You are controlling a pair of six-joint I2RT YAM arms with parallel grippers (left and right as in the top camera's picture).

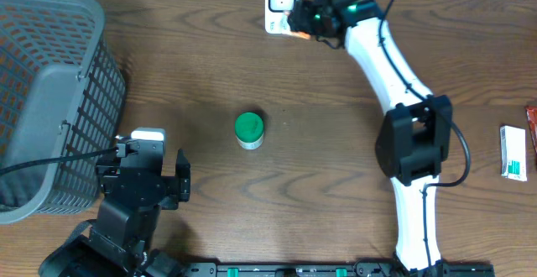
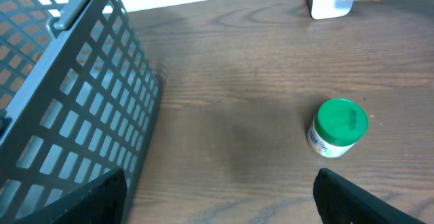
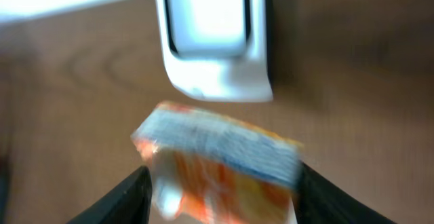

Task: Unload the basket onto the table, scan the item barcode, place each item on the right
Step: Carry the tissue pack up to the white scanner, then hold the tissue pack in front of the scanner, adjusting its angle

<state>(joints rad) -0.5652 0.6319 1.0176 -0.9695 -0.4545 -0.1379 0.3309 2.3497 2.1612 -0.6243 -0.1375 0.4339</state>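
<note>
White right arm (image 1: 379,52), black right claw (image 3: 220,191), black left arm (image 1: 134,200)

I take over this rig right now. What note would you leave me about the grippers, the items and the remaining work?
Left gripper: open, empty, beside the grey basket.
Right gripper: holds the orange packet in front of the white scanner at the far edge.
Green-lidded jar: upright in the centre. White box: far right.
Done: packet brought to the scanner.
Left: whether it scanned does not show; check, then set it down.
</note>
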